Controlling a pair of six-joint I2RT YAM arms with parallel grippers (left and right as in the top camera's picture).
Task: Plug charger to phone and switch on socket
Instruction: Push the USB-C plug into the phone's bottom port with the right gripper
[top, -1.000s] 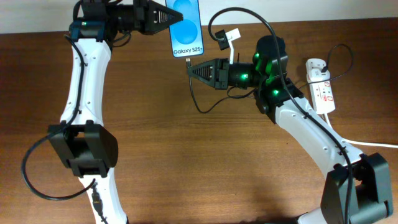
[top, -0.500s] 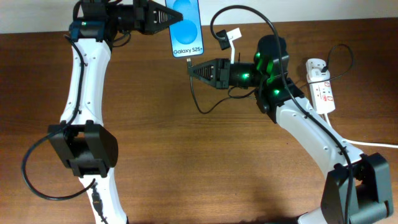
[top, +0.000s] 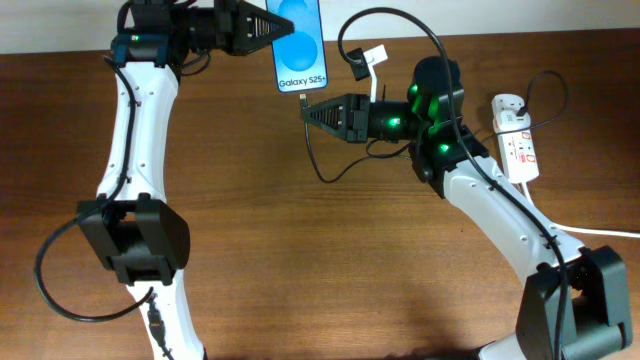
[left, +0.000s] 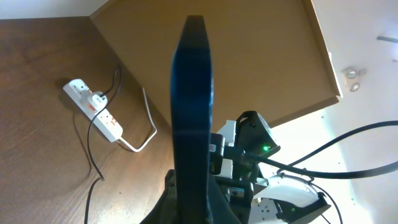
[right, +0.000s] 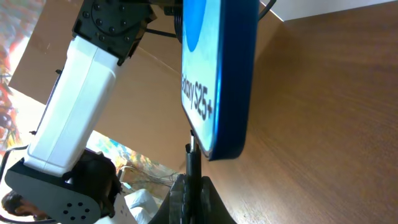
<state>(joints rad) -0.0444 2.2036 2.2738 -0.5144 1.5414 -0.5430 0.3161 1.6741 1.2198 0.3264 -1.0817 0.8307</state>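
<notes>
My left gripper (top: 258, 27) is shut on the phone (top: 299, 42) and holds it off the table at the back; its blue screen reads "Galaxy S25+". In the left wrist view the phone (left: 192, 106) is seen edge-on between the jaws (left: 191, 208). My right gripper (top: 310, 112) is shut on the charger's black connector (top: 303, 99), whose tip sits right at the phone's bottom edge. In the right wrist view the connector (right: 191, 155) rises from the jaws (right: 193, 186) to touch the phone's lower end (right: 217, 74). The cable (top: 318, 165) hangs in a loop. The socket (top: 517, 145) lies at the right.
A white plug (top: 521, 107) sits in the socket, and a thick white cord (top: 600, 230) runs off to the right. A small white bracket holds the black camera on my right arm. The socket also shows in the left wrist view (left: 96, 109).
</notes>
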